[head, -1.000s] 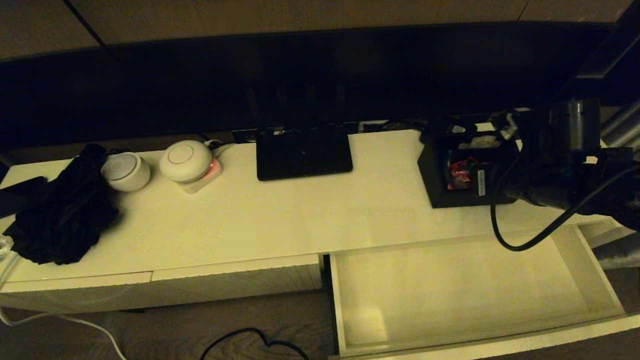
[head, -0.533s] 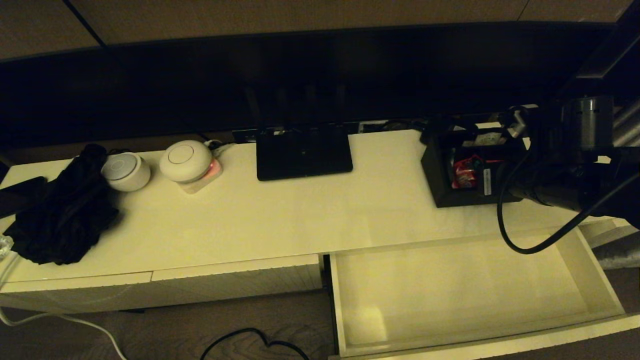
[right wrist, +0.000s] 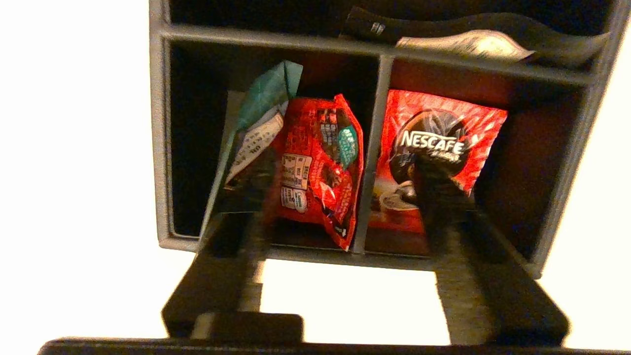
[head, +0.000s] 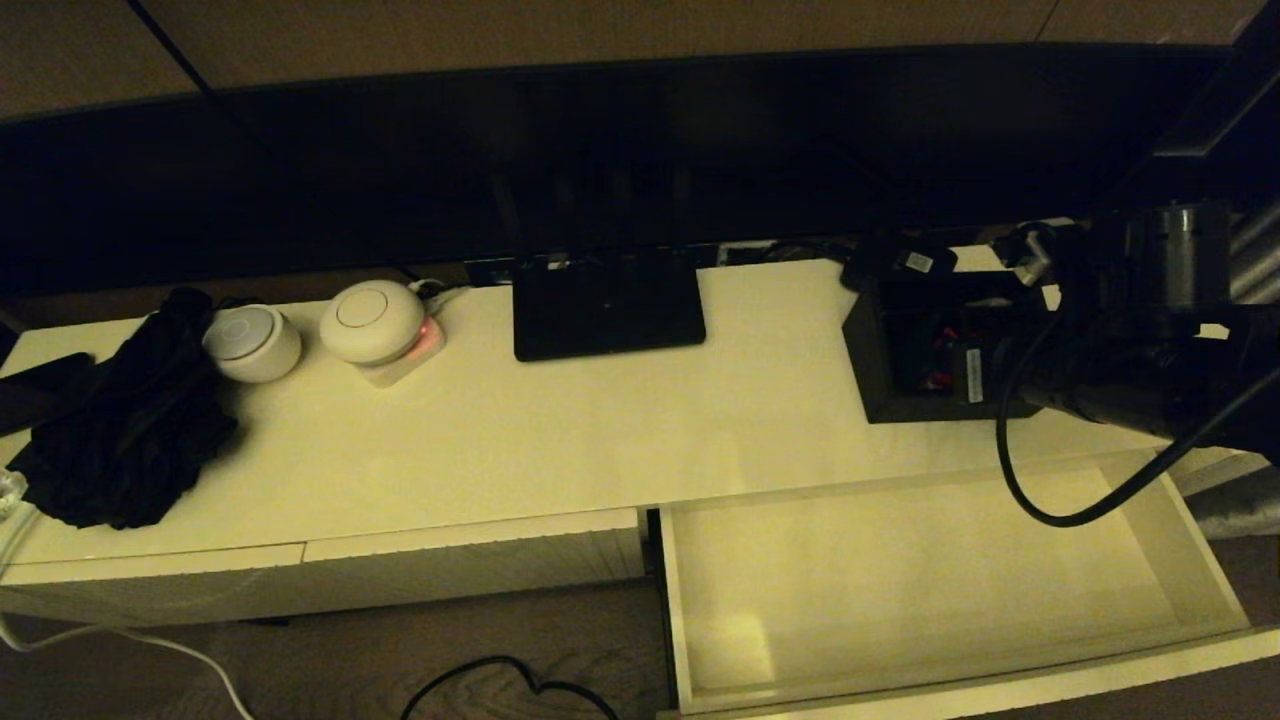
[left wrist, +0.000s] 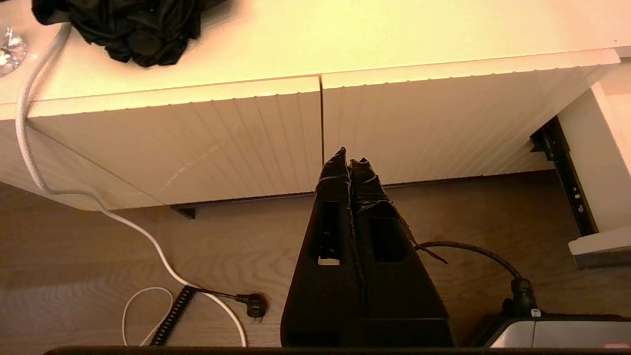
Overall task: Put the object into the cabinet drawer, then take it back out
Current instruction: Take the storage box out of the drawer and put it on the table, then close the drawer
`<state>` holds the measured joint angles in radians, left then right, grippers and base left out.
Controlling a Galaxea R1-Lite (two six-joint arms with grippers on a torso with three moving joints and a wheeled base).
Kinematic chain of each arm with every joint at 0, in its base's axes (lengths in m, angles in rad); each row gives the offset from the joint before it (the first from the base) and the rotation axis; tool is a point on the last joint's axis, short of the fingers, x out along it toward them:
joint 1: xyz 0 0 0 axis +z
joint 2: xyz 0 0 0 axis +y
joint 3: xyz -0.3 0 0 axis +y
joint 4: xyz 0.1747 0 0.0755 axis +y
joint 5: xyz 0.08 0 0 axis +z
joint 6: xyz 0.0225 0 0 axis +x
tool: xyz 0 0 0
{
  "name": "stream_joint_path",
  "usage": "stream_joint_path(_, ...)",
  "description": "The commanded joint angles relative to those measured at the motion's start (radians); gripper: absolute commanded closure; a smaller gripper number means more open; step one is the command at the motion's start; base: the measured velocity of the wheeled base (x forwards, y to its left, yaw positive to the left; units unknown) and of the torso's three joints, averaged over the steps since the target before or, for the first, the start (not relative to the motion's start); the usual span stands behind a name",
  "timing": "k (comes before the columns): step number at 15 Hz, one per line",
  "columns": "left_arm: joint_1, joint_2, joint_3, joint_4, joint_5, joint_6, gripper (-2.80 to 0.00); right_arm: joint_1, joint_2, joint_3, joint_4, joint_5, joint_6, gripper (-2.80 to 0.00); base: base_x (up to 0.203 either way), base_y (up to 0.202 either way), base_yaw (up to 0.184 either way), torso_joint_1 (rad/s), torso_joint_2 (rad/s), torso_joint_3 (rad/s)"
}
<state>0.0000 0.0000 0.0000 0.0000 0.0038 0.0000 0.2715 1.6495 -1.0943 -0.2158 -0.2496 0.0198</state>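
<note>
The object, a black box (head: 882,388) with inner dividers, stands on the cabinet top at the right, behind the open drawer. My right gripper (head: 960,345) reaches in from the right and hangs over it. In the right wrist view the right gripper (right wrist: 340,172) is open. Its fingers dip into the box (right wrist: 158,148), one on each side of the middle divider, with the red packets (right wrist: 315,162) between and under them. The cabinet drawer (head: 900,580) is pulled out and empty. My left gripper (left wrist: 347,155) is shut and parked low before the two short drawer fronts.
A flat black router (head: 607,305) lies mid-top, with a dark screen behind it. Two white round devices (head: 372,322) and a black cloth (head: 120,430) are at the left. A small black device with a white label (head: 905,262) lies behind the box. Cables run across the floor (head: 500,670).
My right gripper has stayed over the box, and its fingers now cover most of the red packets in the head view. The box has hardly shifted. The drawer stays open.
</note>
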Motion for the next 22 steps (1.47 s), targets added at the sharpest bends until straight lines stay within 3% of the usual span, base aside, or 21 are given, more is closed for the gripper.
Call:
stream_joint_path(1,0.0,0.0,0.003,-0.001,0.001,0.0,0.0,0.006,-0.078,0.001,-0.004,-0.004,-0.017,-2.8,0.0,0.0,0.0,0.0,0.0,0.0)
stream_joint_path(3,0.0,0.0,0.003,0.0,0.001,0.0,0.0,0.022,-0.175,0.031,0.0,0.0,-0.077,-2.8,0.0,0.0,0.0,0.0,0.0,0.0)
stream_joint_path(5,0.0,0.0,0.003,0.0,0.0,0.0,0.0,0.053,-0.243,0.146,0.012,0.009,-0.123,-2.8,0.0,0.0,0.0,0.0,0.0,0.0)
stream_joint_path(6,0.0,0.0,0.003,0.0,0.0,0.0,0.0,0.063,-0.264,0.226,0.012,0.014,-0.153,0.0,0.0,0.0,0.0,0.0,0.0,0.0)
stream_joint_path(8,0.0,0.0,0.003,0.0,0.001,0.0,0.0,0.073,-0.31,0.378,0.012,0.035,-0.227,0.0,0.0,0.0,0.0,0.0,0.0,0.0)
stream_joint_path(16,0.0,0.0,0.003,0.0,-0.001,0.0,0.0,0.08,-0.508,0.759,0.022,0.305,-0.454,0.0,0.0,0.0,0.0,0.0,0.0,0.0)
stream_joint_path(20,0.0,0.0,0.003,0.0,0.001,0.0,0.0,0.08,-0.534,0.925,0.039,0.352,-0.639,0.0,0.0,0.0,0.0,0.0,0.0,0.0)
stream_joint_path(22,0.0,0.0,0.003,0.0,0.0,0.0,0.0,0.08,-0.539,0.926,0.136,0.354,-0.652,0.0,0.0,0.0,0.0,0.0,0.0,0.0)
